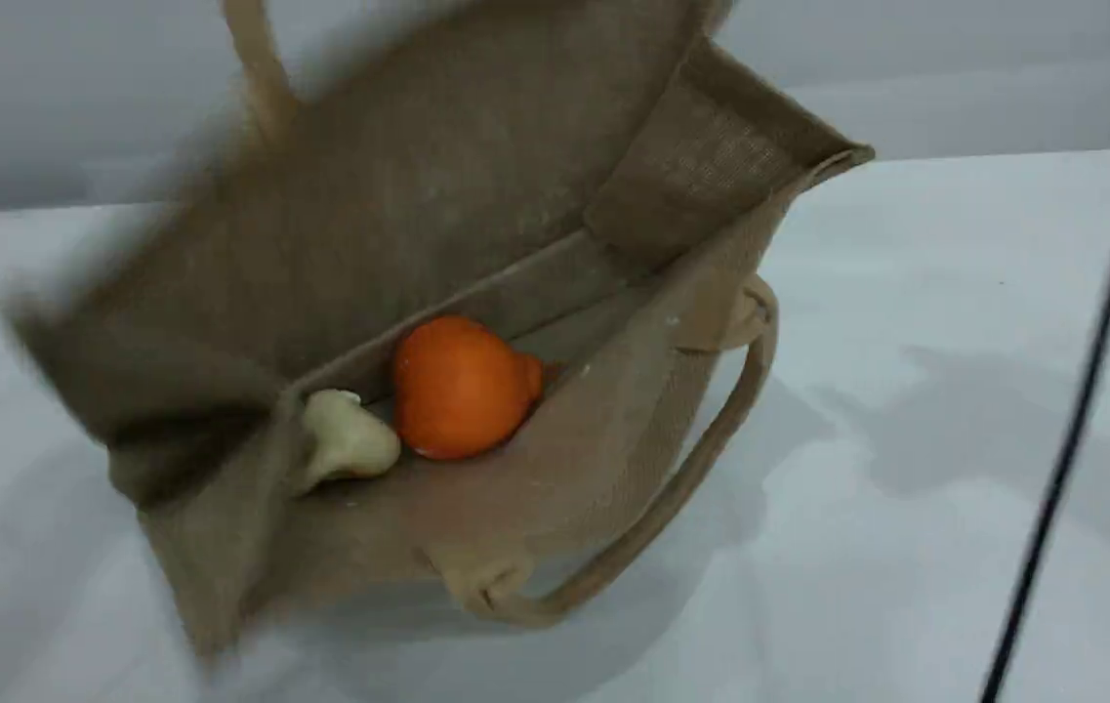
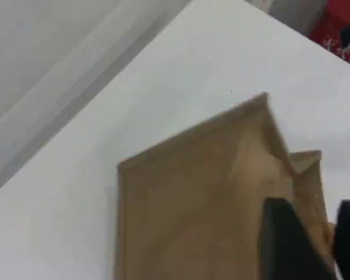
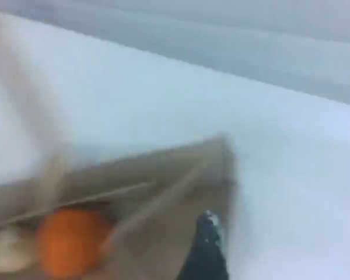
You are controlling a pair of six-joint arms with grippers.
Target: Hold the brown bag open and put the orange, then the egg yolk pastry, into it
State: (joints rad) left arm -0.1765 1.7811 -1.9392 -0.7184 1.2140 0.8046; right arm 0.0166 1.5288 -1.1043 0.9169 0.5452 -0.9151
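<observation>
The brown bag point(image 1: 476, 176) lies tilted on the white table with its mouth toward the camera, its upper rim blurred by motion. Inside it, the orange point(image 1: 462, 386) rests beside the egg yolk pastry point(image 1: 349, 439), which is on its left. No gripper shows in the scene view. In the left wrist view, my left gripper point(image 2: 325, 239) hovers over the bag point(image 2: 192, 198) with its two black fingers apart. In the right wrist view, one fingertip of my right gripper point(image 3: 207, 245) sits over the bag's point(image 3: 163, 175) right end, with the orange point(image 3: 67, 242) and pastry point(image 3: 9, 251) visible inside.
One beige loop handle point(image 1: 701, 469) hangs out over the table point(image 1: 955, 342) on the bag's near side. A thin black cable point(image 1: 1082, 391) runs down the right of the scene view. Red items point(image 2: 338, 29) sit beyond the table's far corner.
</observation>
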